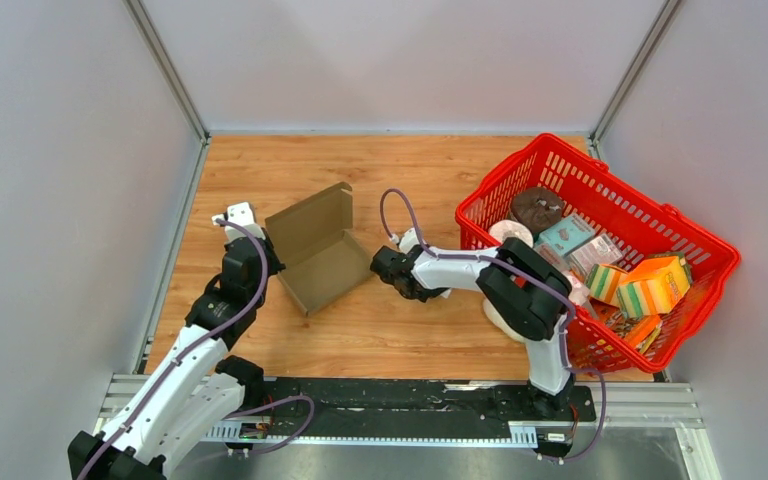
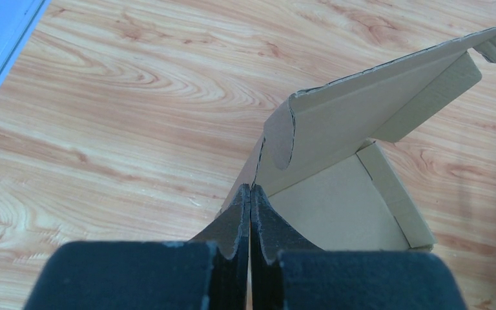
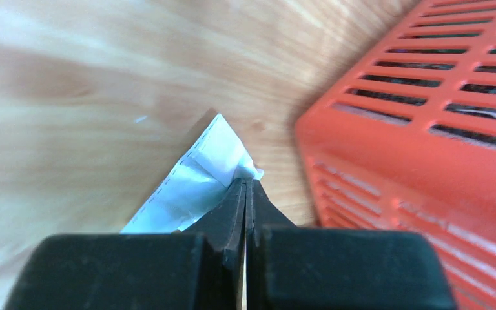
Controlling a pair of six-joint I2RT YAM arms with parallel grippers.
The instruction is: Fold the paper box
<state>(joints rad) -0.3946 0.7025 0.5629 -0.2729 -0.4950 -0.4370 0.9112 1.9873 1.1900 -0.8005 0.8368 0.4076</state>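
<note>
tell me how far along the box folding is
Done: the paper box has a formed tray with side walls up. In hand: the left gripper, shut, sits at one corner; the right gripper, shut, has its tips at a white packet. Left: the lid stands open, likely to be closed and tucked.

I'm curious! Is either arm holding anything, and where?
The right end effector pinches the white packet by its corner. The left end effector, shut, touches the paper box corner; grip unclear.
</note>
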